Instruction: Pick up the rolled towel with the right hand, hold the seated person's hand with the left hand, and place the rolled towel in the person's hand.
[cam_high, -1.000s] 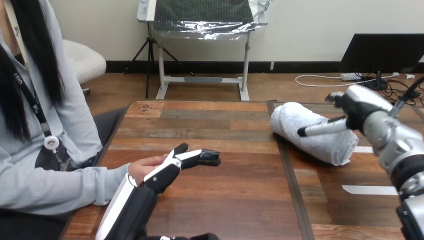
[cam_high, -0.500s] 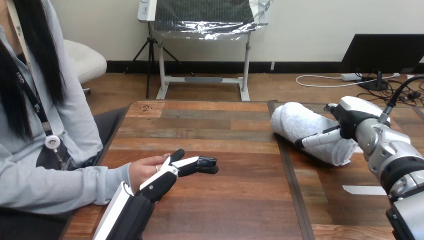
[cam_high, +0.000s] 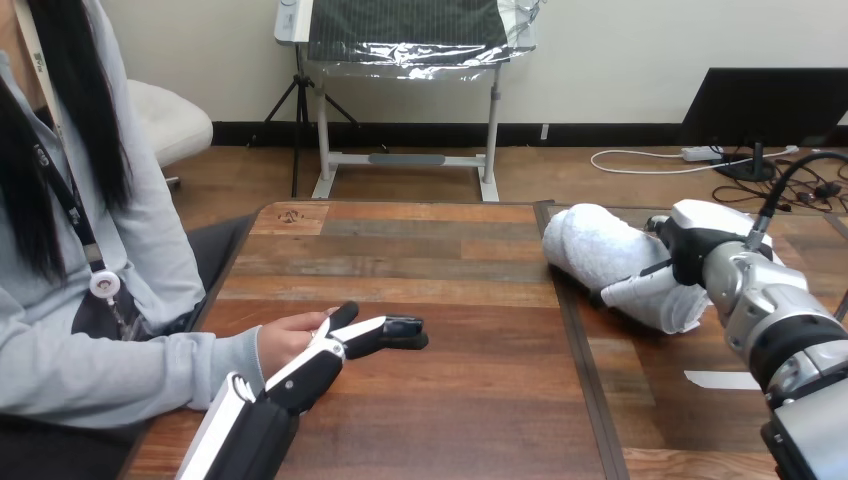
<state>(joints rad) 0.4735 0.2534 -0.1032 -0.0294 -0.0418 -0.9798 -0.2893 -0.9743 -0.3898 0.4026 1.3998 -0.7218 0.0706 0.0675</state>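
Observation:
The rolled towel (cam_high: 598, 243), white and thick, lies at the table's back right. My right hand (cam_high: 692, 247) sits on the towel's right half, with its thumb (cam_high: 628, 290) stretched straight along the roll's near side. The side of the hand behind the towel is hidden. The person's hand (cam_high: 290, 337) rests on the table at the left. My left hand (cam_high: 335, 350) hovers well above the table, in front of the person's hand in view, open, with straight fingers reaching past the person's fingertips and the thumb up. Nothing of it curls round the person's hand.
A dark seam (cam_high: 577, 340) splits the wooden table (cam_high: 450, 400) into a left and a right top. Two strips of white tape (cam_high: 735, 380) lie on the right top near my right arm. The person sits close to the table's left edge.
My right hand has come down onto the towel, its thumb now lower along the roll's near side. My left hand has moved slightly back toward me.

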